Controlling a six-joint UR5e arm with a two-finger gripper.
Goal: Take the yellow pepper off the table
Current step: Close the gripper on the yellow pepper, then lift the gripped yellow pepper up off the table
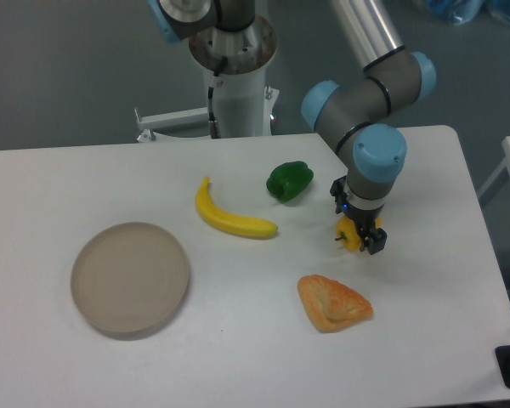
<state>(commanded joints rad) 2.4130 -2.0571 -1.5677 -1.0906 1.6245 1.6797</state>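
Across the white table [425,340] from my camera seat, biggest thing first: the UR5e arm [370,93] reaches in from the top right and bends straight down over the right half of the surface. Then there's a round tan plate [130,278] down left, a banana [229,219] near the middle, a pastry turnover [333,303] lower right, a green pepper [289,180] just behind, and the smallest bit, the yellow pepper [348,235], which is mostly hidden under the tool, right between the green pepper and the turnover.

So the step I'm on looks like the approach just before the grasp. The gripper [359,235] is still above the table with its dark fingers over the yellow pepper, and only a sliver of yellow plus a tiny stem nub pokes out on the left. The fingers are wide open, so I'd call it not yet closed around the pepper. The pads aren't pressing yet and the pepper hasn't left the table.

If I were doing this well: go down first, squeeze gently since that glossy skin will probably want to squirt out, confirm the pepper sits centred between the fingers, then lift straight up and slow. No sideways drift, the turnover and green pepper are both near.
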